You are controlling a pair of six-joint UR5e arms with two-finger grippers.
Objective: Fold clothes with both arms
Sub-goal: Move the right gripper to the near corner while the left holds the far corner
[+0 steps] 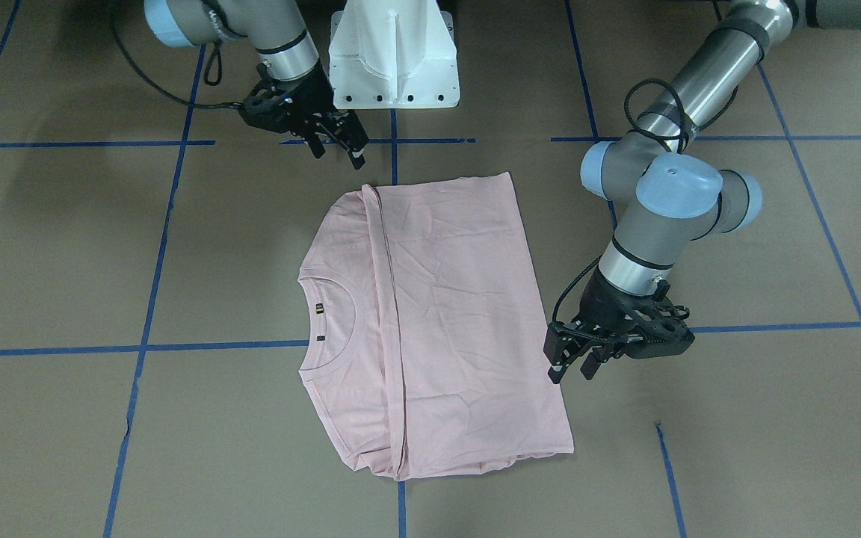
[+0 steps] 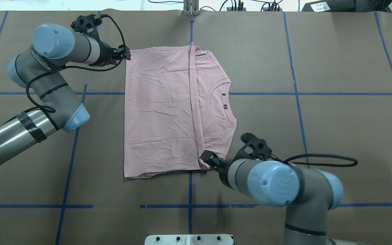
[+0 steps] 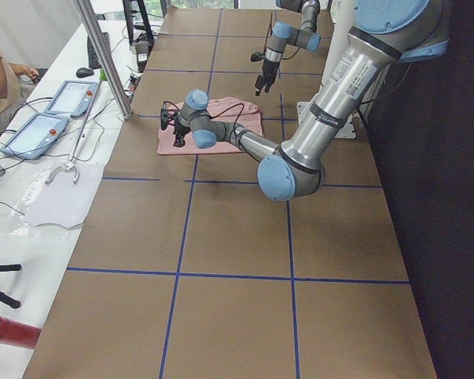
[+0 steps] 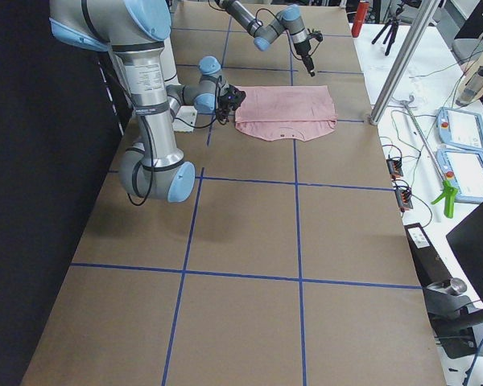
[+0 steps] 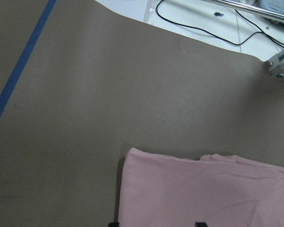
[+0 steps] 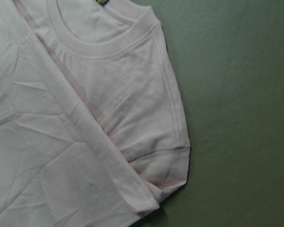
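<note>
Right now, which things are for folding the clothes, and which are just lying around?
For the job:
pink T-shirt, already partly folded
left hand, open
right hand, open

Just lying about:
control pendants
black cables
red cylinder
white robot base

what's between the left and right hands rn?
The partly folded pink T-shirt. In the overhead view the left hand is at its far-left corner, the right hand at its near-right corner.
</note>
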